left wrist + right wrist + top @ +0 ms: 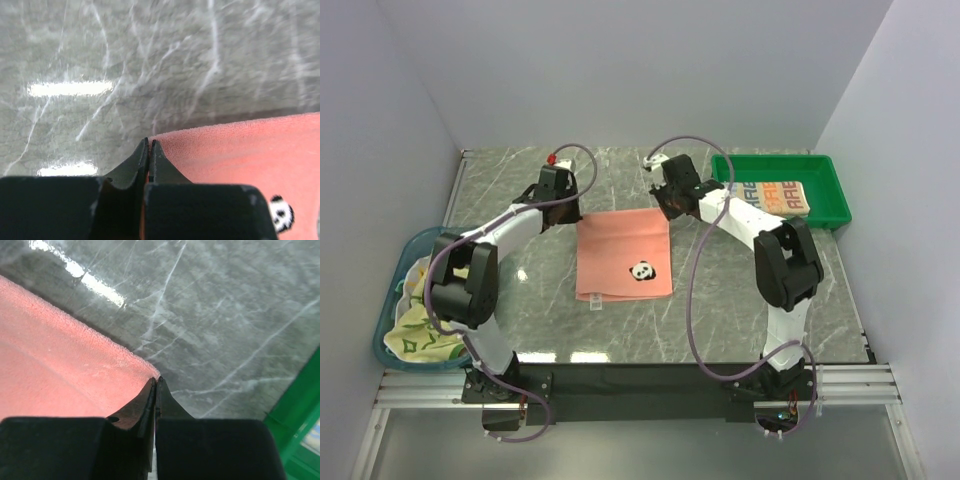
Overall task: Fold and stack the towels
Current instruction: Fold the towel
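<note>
Top view: the pink towel (623, 252) has its far edge held up off the table (740, 320), your left claw (574, 216) and right claw (668, 210) at its far corners. Left wrist: claw pinched shut on the corner. Right wrist: same. Lift both together, level, toward the near edge.

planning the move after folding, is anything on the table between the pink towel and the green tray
Nothing lies on the table between the pink towel and the green tray. Only the right arm reaches across above that gap.
</note>
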